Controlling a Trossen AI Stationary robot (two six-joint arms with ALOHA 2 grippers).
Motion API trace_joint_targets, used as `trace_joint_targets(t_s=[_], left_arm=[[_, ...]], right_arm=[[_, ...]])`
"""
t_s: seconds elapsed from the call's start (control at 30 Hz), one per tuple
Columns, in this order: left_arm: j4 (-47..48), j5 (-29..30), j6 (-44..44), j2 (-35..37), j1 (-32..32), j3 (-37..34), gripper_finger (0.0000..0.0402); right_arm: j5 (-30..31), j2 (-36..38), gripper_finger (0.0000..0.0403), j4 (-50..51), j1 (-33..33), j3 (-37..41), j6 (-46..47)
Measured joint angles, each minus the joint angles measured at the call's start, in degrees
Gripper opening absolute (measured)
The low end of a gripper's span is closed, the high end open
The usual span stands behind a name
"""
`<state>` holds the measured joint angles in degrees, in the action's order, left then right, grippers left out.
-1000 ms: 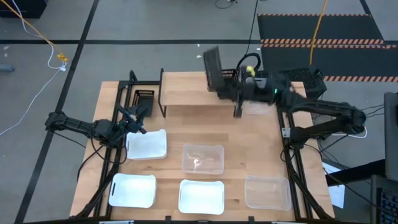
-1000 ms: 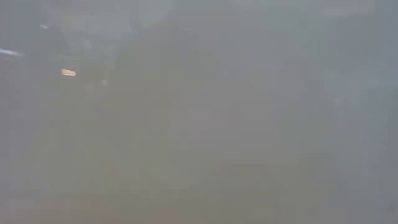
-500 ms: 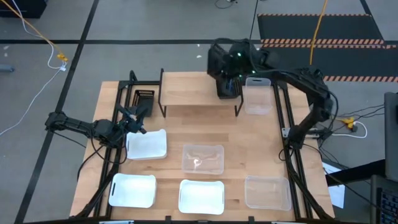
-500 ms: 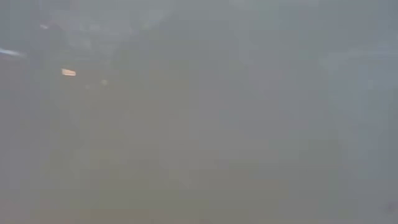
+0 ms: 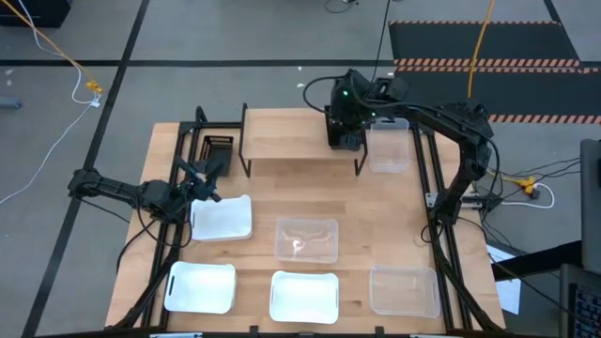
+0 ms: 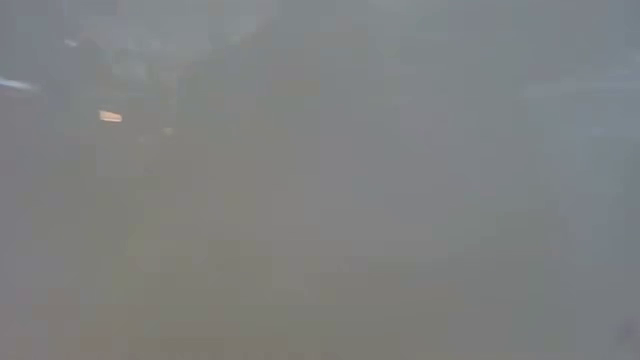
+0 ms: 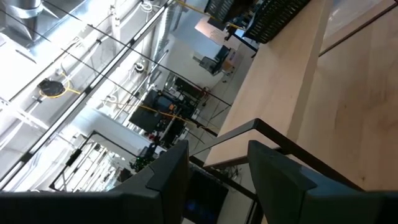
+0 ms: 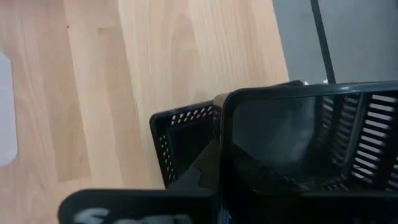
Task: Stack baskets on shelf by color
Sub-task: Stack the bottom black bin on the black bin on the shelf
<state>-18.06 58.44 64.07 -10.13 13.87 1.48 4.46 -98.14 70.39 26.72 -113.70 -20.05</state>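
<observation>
A black slatted basket (image 5: 344,122) sat at the far right end of the shelf (image 5: 291,139), the low light-wood riser on thin black legs at the far side of the table (image 5: 357,211). The right gripper (image 5: 349,101) was over it, clamped shut on its rim. In the right wrist view this held basket (image 8: 292,149) filled the right part of the frame, and the corner of a second black basket (image 8: 183,140) showed just below it, so the held one seemed to be resting in or just over another; how deep it sat could not be told.

Just right of the shelf, a clear basket (image 5: 389,147) lay on the table. Left of the shelf, another black basket (image 5: 218,146) stood on the table at the far left.

Nearer the front, a white basket (image 5: 222,217) lay left of centre, with a clear basket (image 5: 306,239) to its right. Along the near edge were two more white baskets (image 5: 200,287) and (image 5: 303,296), then a third clear basket (image 5: 404,289) at the right.

The left gripper (image 5: 208,172) hovered over the table's left side, between the far-left black basket and the white one, its fingers (image 7: 273,180) partly spread and holding nothing. The low view showed only a grey blur.
</observation>
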Motion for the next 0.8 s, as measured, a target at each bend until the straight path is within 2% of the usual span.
trace_joint_targets(t_s=[0.17, 0.47, 0.6, 0.8], left_arm=[[0.01, 0.01, -0.01, 0.02, -0.02, 0.00, 0.0168], [0.02, 0.01, -0.01, 0.02, 0.00, 0.00, 0.0168], [0.00, 0.01, -0.02, 0.01, 0.00, 0.00, 0.0168], [0.00, 0.02, -0.01, 0.01, -0.02, 0.00, 0.0168]], right_arm=[[-0.03, 0.16, 0.0003, -0.59, 0.33, 1.19, 0.90], [-0.14, 0.07, 0.0004, -1.96, 0.30, 9.56, 1.77], [-0.39, 0.14, 0.0004, -1.26, 0.17, 10.69, 1.72], [-6.04, 0.29, 0.0004, -2.13, 0.20, 10.70, 3.36]])
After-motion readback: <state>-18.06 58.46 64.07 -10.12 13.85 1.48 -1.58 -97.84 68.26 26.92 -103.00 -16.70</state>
